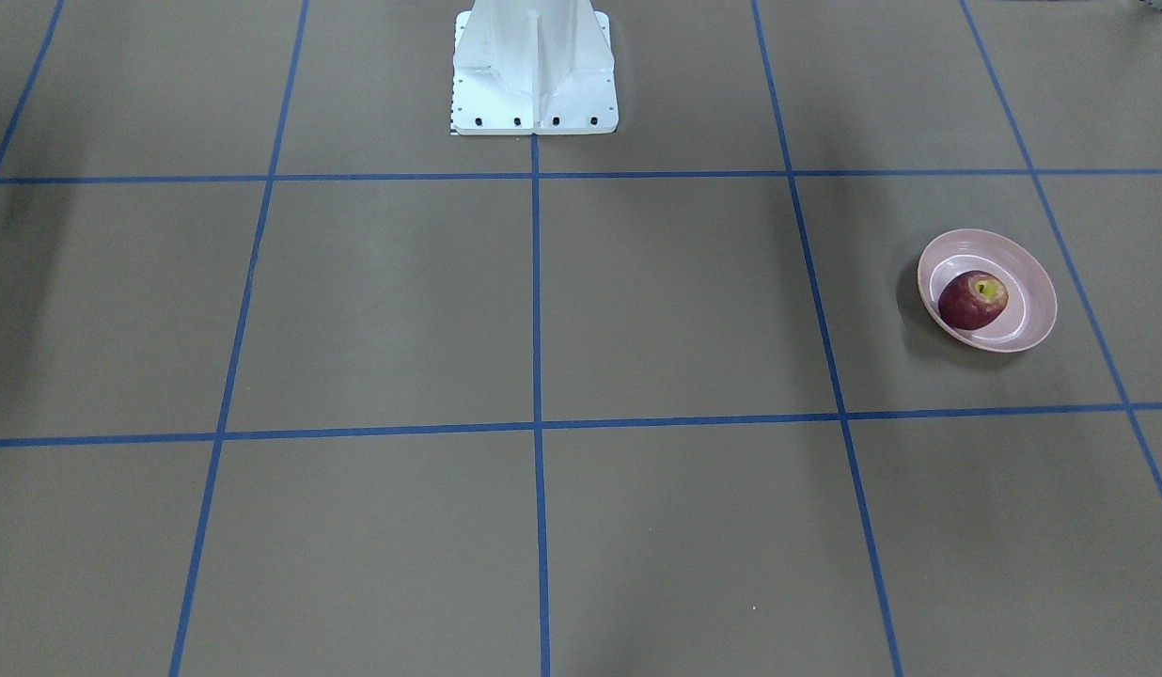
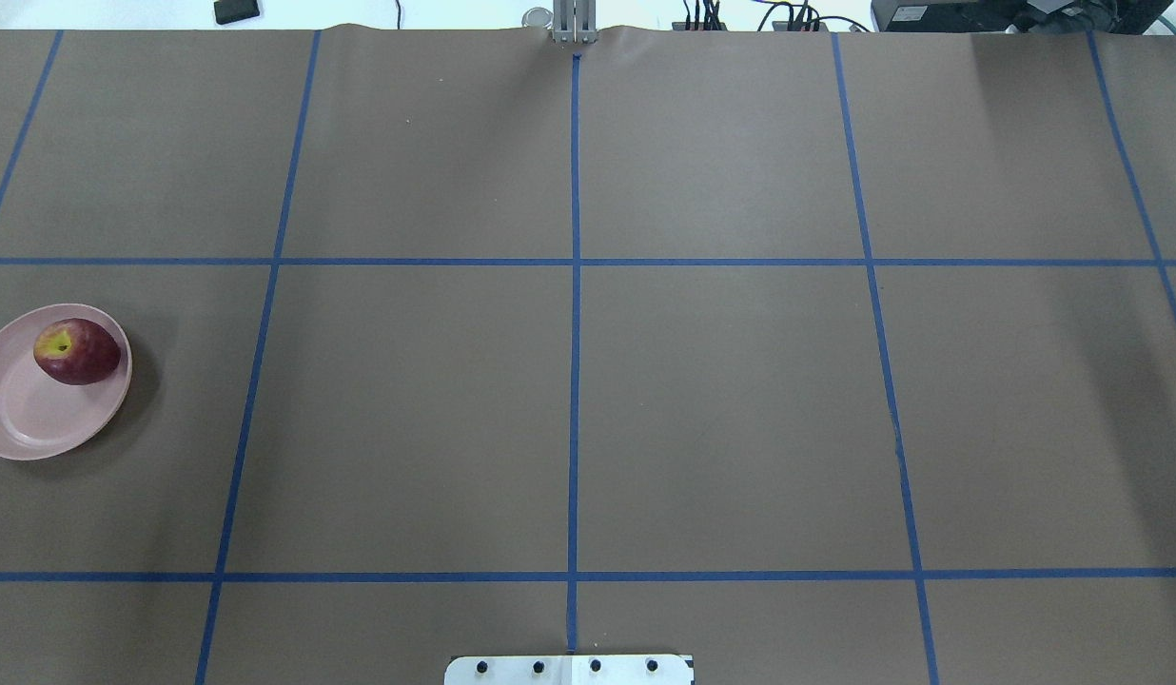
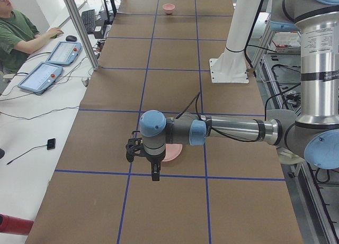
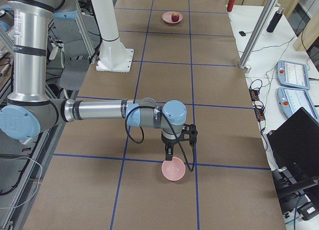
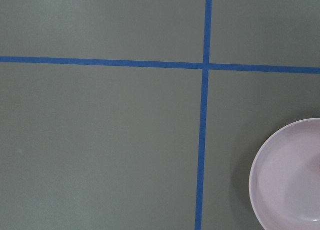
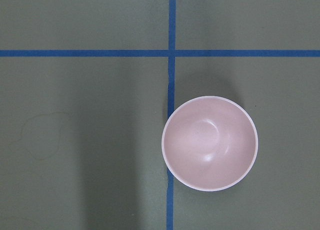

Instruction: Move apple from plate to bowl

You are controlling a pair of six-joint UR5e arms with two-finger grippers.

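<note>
The dark red apple [image 1: 973, 299] lies in the shallow pink plate [image 1: 1037, 282] on the robot's left; the overhead view shows the apple [image 2: 77, 351] toward the far rim of the plate [image 2: 27, 419]. The small deep pink bowl [image 6: 210, 142] stands empty at the table's right end. My left gripper [image 3: 154, 174] hangs above the table beside the plate [image 3: 172, 152]. My right gripper [image 4: 168, 152] hangs high above the table, near the bowl [image 4: 173, 170]. Both grippers show only in the side views, so I cannot tell whether they are open or shut.
The table is brown with blue tape grid lines. The white robot base [image 1: 534, 70] stands at mid table. An operator [image 3: 21, 35] sits with control tablets [image 3: 41, 77] along the far side. A metal post [image 4: 254, 33] stands at that edge.
</note>
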